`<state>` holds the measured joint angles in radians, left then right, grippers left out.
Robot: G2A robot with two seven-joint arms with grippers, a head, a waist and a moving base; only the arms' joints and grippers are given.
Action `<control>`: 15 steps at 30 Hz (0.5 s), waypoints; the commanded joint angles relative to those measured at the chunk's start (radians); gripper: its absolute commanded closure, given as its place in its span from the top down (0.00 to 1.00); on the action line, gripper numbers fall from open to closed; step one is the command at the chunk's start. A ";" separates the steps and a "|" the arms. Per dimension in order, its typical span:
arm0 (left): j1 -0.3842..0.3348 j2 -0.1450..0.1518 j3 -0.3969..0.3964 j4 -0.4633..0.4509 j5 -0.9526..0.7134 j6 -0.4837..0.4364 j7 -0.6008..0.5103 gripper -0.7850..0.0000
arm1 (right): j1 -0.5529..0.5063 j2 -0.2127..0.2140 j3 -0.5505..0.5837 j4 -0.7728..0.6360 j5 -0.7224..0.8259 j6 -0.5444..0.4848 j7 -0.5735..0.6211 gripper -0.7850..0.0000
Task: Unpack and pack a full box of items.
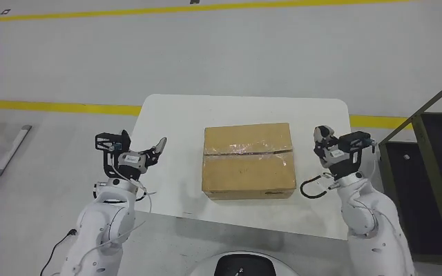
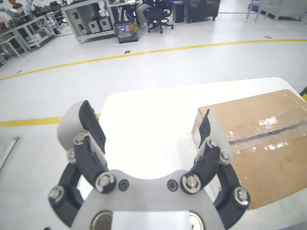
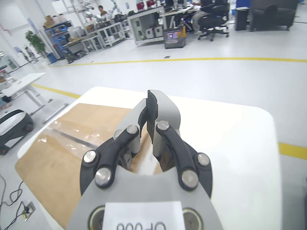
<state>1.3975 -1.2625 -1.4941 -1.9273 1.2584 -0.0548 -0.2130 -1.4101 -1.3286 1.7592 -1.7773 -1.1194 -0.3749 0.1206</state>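
A closed brown cardboard box (image 1: 248, 160) with clear tape along its top seam sits in the middle of the white table (image 1: 176, 117). My left gripper (image 1: 157, 148) hovers over the table's left part, a short way left of the box (image 2: 263, 140), with its fingers (image 2: 92, 123) spread wide and nothing between them. My right gripper (image 1: 322, 135) is held over the table's right part, just right of the box (image 3: 79, 135), its black pads (image 3: 151, 111) pressed together on nothing.
The table (image 3: 230, 130) is bare around the box. A yellow floor line (image 1: 69, 107) runs behind the table. A dark metal frame (image 1: 414, 138) stands off the table's right edge. A low wheeled robot (image 3: 14, 125) stands on the floor beyond the box.
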 commanded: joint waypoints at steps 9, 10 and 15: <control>0.039 0.001 0.034 -0.016 0.008 -0.067 0.063 1.00 | -0.219 0.008 0.215 -0.122 0.096 0.088 -0.025 0.00; 0.039 0.001 0.034 -0.016 0.008 -0.067 0.063 1.00 | -0.226 0.008 0.212 -0.138 0.093 0.084 -0.023 0.00; 0.039 0.001 0.034 -0.016 0.008 -0.067 0.063 1.00 | -0.234 0.010 0.206 -0.156 0.077 0.073 -0.016 0.02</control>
<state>1.4365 -1.2618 -1.4600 -1.9431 1.2663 -0.1217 -0.1502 -1.6438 -1.3189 1.9655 -1.9334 -1.0425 -0.3023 0.1045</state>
